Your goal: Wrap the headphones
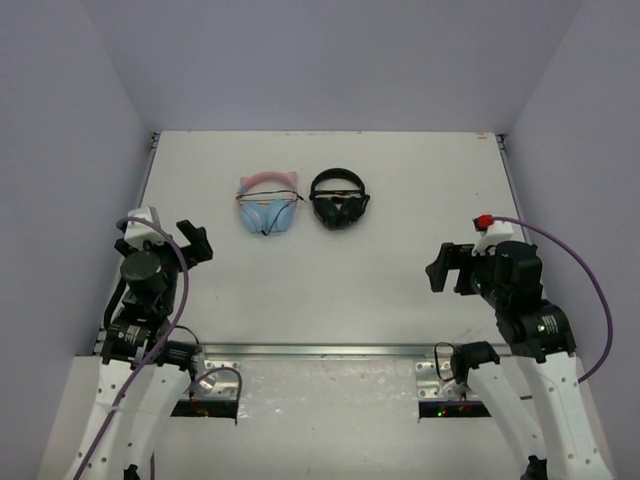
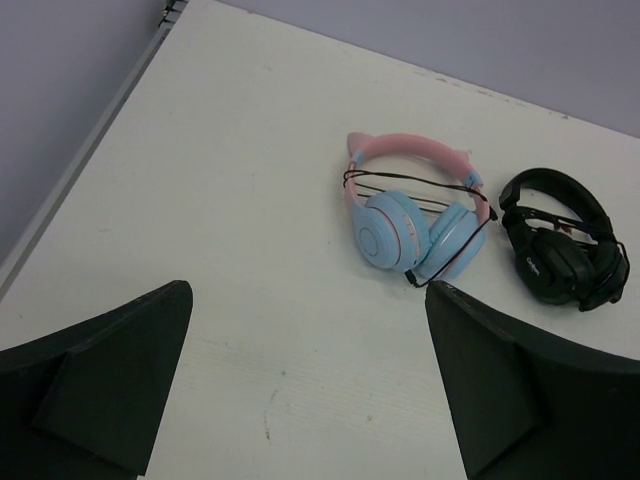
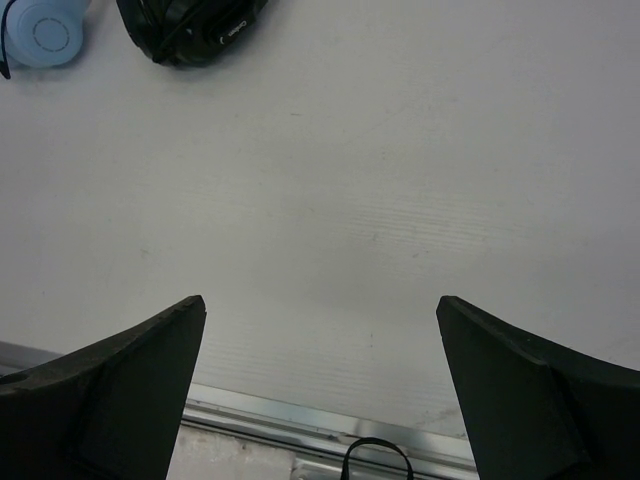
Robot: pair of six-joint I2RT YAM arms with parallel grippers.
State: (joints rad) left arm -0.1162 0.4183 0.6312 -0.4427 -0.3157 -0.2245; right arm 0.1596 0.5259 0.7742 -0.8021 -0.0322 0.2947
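The headphones (image 1: 267, 205) lie flat at the middle back of the white table, with light blue earcups, a pink eared headband and a thin dark cable wound across them. They also show in the left wrist view (image 2: 415, 215), and one blue earcup (image 3: 42, 30) shows in the right wrist view. My left gripper (image 1: 193, 241) is open and empty, near the left edge, well short of them; its jaws (image 2: 310, 300) stand wide apart. My right gripper (image 1: 447, 266) is open and empty at the right front (image 3: 320, 305).
All-black headphones (image 1: 339, 200) lie right beside the blue ones, to their right, and show in the left wrist view (image 2: 565, 240) and right wrist view (image 3: 190, 25). A metal rail (image 1: 320, 352) runs along the table's near edge. Walls enclose the table on three sides.
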